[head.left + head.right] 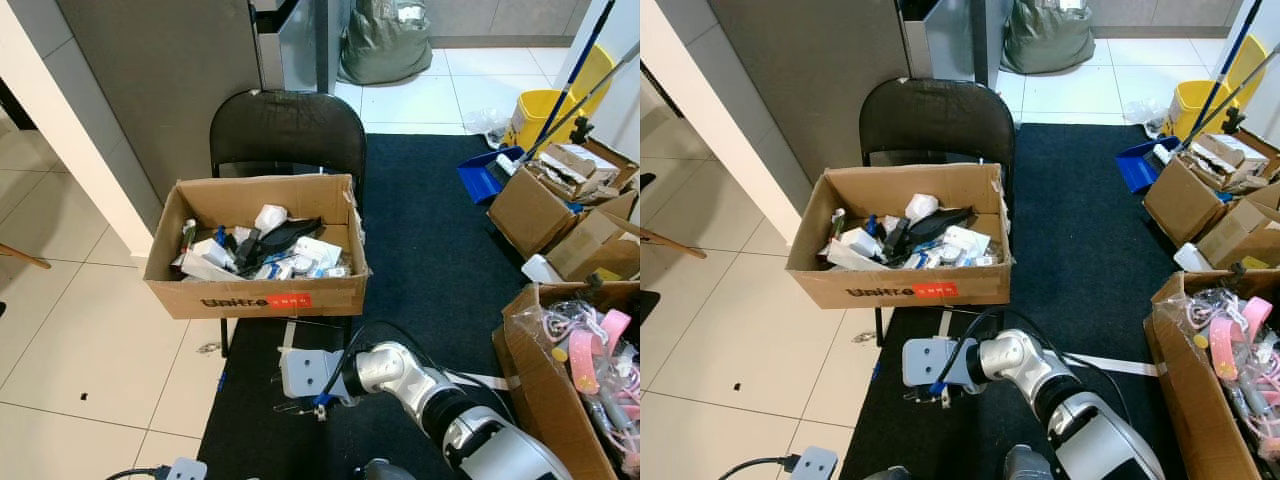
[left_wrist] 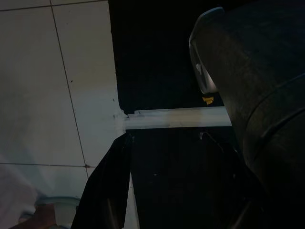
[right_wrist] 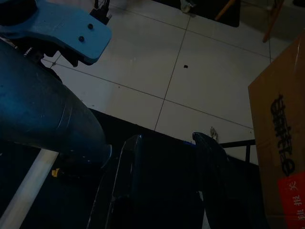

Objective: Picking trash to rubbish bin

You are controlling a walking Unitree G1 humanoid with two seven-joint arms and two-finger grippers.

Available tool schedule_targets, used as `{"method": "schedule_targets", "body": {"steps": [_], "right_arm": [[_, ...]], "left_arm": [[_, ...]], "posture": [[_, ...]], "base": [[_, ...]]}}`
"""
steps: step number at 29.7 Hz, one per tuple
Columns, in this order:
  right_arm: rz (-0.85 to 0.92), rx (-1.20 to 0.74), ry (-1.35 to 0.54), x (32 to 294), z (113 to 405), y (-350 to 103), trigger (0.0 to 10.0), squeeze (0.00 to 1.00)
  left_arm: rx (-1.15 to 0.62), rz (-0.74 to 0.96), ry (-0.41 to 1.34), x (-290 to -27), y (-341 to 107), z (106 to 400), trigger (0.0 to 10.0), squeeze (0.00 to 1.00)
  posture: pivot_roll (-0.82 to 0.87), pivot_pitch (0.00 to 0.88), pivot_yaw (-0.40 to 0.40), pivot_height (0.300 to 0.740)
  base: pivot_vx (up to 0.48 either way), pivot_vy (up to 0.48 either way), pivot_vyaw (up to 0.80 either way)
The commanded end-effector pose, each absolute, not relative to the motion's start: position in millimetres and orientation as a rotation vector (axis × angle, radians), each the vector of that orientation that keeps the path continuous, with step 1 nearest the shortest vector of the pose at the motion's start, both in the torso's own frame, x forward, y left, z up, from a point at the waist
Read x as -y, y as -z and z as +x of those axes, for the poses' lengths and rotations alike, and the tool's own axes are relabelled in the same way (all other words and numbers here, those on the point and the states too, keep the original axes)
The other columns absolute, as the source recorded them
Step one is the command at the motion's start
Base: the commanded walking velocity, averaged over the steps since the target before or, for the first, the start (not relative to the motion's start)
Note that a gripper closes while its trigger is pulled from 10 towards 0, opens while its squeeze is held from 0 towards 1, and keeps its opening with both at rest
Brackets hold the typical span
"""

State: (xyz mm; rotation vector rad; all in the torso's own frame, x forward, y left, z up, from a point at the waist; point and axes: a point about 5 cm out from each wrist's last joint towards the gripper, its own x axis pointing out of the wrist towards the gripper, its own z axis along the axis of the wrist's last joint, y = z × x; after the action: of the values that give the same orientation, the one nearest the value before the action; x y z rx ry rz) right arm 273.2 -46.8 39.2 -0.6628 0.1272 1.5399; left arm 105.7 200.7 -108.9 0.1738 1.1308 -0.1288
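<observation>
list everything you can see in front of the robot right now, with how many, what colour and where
Cardboard box: one, brown, on the chair, full of mixed trash.
Chair: one, black, behind and under the box.
Rug: one, dark, right of the white floor tiles.
Mop bucket: one, yellow, far right.
Dustpan: one, blue, on the rug beside the bucket.
Open cartons: several, brown, along the right edge.
Pink-filled carton: one, brown, near right.
Sack: one, grey-green, at the back.
Tape strips: two, white, on the rug.
Right arm: silver, reaching below the box; its end effector has dark fingers apart, low over the rug edge.
Left end effector: dark, hanging over the rug edge.
</observation>
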Motion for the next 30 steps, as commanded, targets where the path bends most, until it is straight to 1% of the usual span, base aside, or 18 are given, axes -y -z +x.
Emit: {"method": "schedule_targets", "body": {"steps": [1,30], "right_arm": [[-0.663,-0.119,-1.553,43.6,271.9,-39.2,10.0,0.00],[-0.663,-0.120,-1.554,45.6,271.2,-38.2,10.0,0.00]], "left_arm": [[-1.159,0.168,0.138,-197.9,111.4,98.6,10.0,0.00],[-1.162,0.176,0.153,-195.8,111.8,98.1,10.0,0.00]], "posture": [[-0.03,0.097,0.066,0.740],[-0.04,0.090,0.061,0.740]], "base": [[0.000,0.000,0.00],[0.000,0.000,0.00]]}}
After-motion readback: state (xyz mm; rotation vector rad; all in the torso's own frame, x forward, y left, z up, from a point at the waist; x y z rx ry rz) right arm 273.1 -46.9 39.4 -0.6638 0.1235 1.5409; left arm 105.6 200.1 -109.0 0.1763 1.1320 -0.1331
